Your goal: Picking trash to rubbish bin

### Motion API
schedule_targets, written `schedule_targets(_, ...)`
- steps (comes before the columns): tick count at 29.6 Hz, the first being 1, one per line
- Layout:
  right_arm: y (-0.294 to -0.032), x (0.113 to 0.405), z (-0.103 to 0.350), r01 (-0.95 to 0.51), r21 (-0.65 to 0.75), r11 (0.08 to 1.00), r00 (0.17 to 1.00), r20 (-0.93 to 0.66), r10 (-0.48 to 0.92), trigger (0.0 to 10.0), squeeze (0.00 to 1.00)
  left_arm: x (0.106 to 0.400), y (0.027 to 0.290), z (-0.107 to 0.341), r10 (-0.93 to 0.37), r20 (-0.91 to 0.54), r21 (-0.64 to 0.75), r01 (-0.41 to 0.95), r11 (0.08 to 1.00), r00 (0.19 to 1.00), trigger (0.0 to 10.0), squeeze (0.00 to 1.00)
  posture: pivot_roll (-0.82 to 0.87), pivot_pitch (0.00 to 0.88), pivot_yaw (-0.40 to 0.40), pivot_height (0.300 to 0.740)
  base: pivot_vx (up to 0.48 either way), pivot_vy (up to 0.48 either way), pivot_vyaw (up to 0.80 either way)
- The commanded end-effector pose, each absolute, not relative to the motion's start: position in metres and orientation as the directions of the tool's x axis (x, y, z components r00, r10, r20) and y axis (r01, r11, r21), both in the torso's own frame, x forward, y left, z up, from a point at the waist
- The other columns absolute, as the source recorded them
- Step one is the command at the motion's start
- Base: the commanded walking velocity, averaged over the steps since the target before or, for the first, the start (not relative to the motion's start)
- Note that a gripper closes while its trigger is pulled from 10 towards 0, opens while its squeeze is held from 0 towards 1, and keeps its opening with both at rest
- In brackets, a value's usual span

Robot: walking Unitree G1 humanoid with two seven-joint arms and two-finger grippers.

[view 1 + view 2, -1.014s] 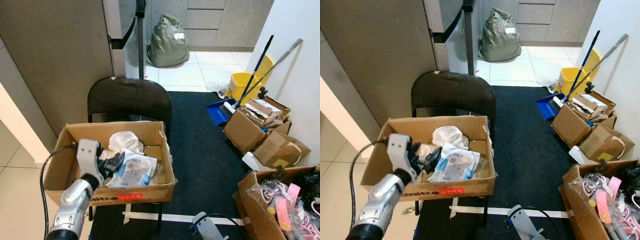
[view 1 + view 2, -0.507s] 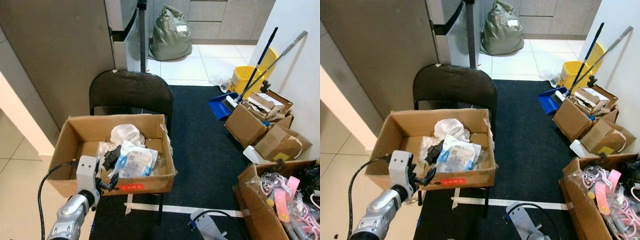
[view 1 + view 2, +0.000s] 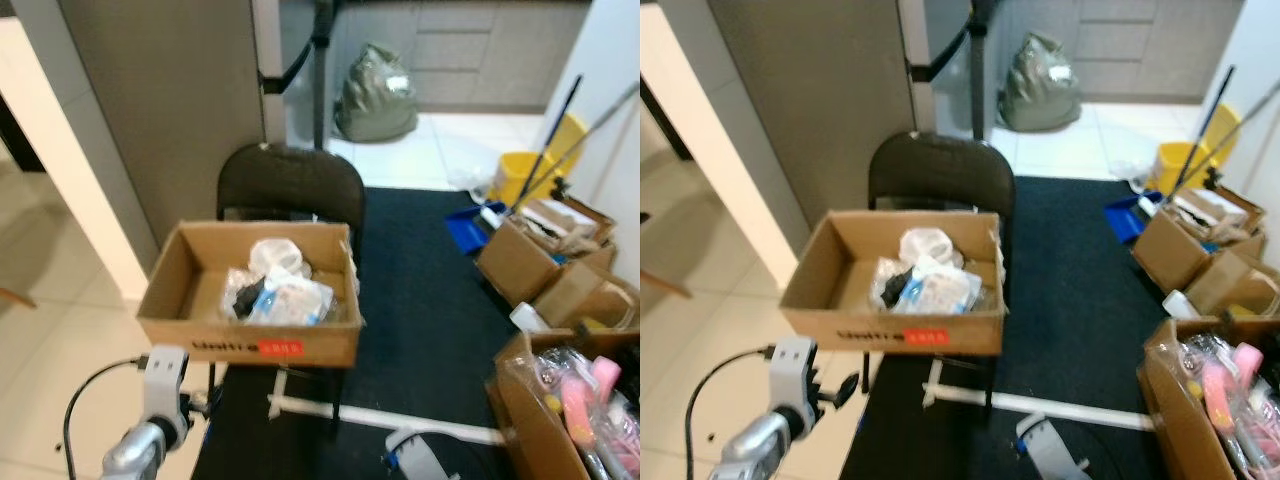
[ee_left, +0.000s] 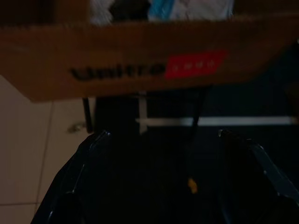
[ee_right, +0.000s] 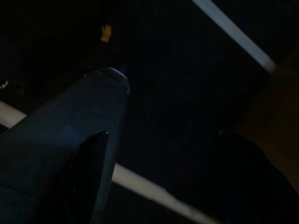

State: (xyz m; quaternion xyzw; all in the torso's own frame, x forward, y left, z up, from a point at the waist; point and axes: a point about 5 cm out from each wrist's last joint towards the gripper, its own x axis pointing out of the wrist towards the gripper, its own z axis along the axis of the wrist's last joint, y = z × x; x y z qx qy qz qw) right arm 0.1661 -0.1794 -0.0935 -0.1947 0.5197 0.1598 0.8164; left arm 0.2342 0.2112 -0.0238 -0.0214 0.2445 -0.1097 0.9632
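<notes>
— What sits on the black folding chair (image 3: 291,183)?

— An open brown cardboard box (image 3: 255,345) with a red label on its front wall rests on the seat. Inside, toward the middle and right side, lies the trash: a crumpled white wrapper (image 3: 279,256), a clear plastic packet with blue print (image 3: 291,300) and a small black item (image 3: 243,296) wedged beside them. The left part of the box floor is bare cardboard.

— And the other containers?

— Along the right edge of the dark carpet (image 3: 425,300) stand more brown cardboard boxes (image 3: 530,262); the nearest one (image 3: 545,420) holds pink and clear plastic items, cut off by the frame. A yellow mop bucket (image 3: 524,172) stands by the wall, and a tied grey-green rubbish bag (image 3: 378,92) sits on the white tiles beyond.

— Where are the grippers?

— The left gripper (image 3: 841,389) hangs low in front of the box's left front corner, below its rim, fingers parted and grasping nothing. The right gripper (image 5: 159,172) is lowered over the carpet; its wrist view is very dark, but its fingers stand spread and empty.

— Anything unclear?

— The head views are blurred, so the packet's print cannot be read.
</notes>
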Motion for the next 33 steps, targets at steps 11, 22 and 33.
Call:
schedule_targets(11, -0.177, 0.15, -0.1, -0.46, -0.112, 0.881, 0.353, -0.933, 0.065, 10.0, 0.0, 0.192, 0.24, -0.056, -0.103, -0.652, -0.062, 0.083, 0.995, 0.751, 10.0, 0.0, 0.13, 0.052, 0.036, 0.74, -0.091, 0.0, 0.0)
schedule_targets(22, -0.177, 0.152, -0.1, -0.469, -0.115, 0.875, 0.354, -0.933, 0.067, 10.0, 0.0, 0.125, 0.243, -0.09, -0.024, -0.823, -0.096, -0.097, 0.991, 0.568, 10.0, 0.0, 0.13, 0.047, 0.029, 0.74, -0.076, 0.0, 0.0)
schedule_targets(33, -0.179, 0.154, -0.098, -0.483, -0.123, 0.867, 0.357, -0.932, 0.067, 10.0, 0.0, 0.076, 0.236, -0.108, 0.067, -0.91, -0.051, -0.271, 0.961, 0.408, 10.0, 0.0, 0.12, 0.042, 0.021, 0.74, -0.026, 0.0, 0.0)
